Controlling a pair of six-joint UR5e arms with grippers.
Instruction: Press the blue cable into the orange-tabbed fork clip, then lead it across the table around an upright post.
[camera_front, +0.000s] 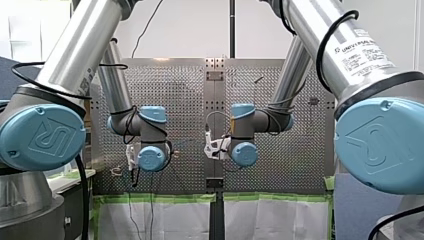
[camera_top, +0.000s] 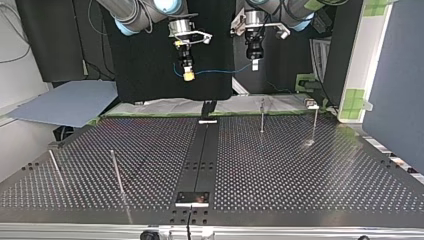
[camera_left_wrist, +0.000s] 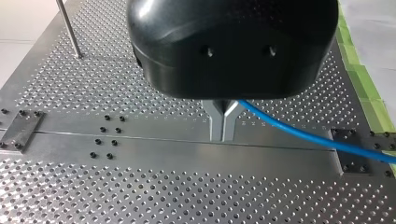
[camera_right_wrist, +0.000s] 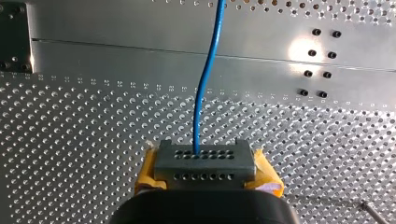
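Posts (camera_top: 117, 172) stand nearest us in the top view, two thin upright ones on the near left part of the perforated table (camera_top: 300, 170), well apart from everything else. Between the table's two halves we see a dark strip (camera_top: 200, 150) running away from the near edge. Further back, at that view's right, the far posts (camera_top: 262, 116) stand close to the table's far edge. Higher up and further back again, both grippers hang in the air over the table. The right gripper (camera_top: 188, 76) is at the view's left and the left gripper (camera_top: 254, 65), black, at its right. The blue cable (camera_top: 220, 72) sags lightly between them, off the table and well above the posts. From our left wrist we see the metal fingers pressed together, the cable coming out sideways from between them, so those jaws hold it. From our right wrist the yellow pads (camera_right_wrist: 148, 173) flank a grey holed block (camera_right_wrist: 205, 163), and the cable runs straight ahead out of it; those jaws are closed on the cable too
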